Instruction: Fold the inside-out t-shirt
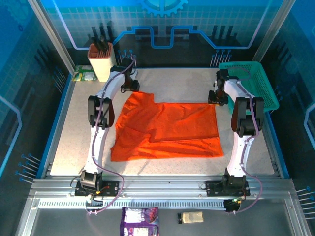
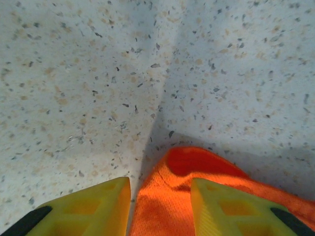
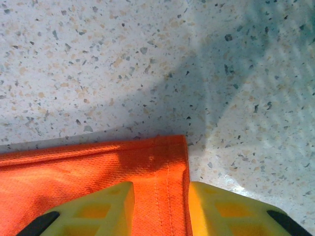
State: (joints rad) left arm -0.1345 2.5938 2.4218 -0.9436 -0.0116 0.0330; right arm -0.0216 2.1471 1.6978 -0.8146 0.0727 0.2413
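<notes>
One orange t-shirt (image 1: 167,130) spread flat mid-table (image 1: 78,123). One teal basket (image 1: 256,83) far right. Two arms stretched far: left gripper (image 1: 129,86) at shirt's far-left corner, right gripper (image 1: 215,98) at far-right corner. Both jaws parted, straddling cloth edge.

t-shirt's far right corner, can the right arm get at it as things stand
Probably yes. The right tool sits right at that corner of the t-shirt, open, with a finger either side of the hem, and nothing lies on the cloth there.
</notes>
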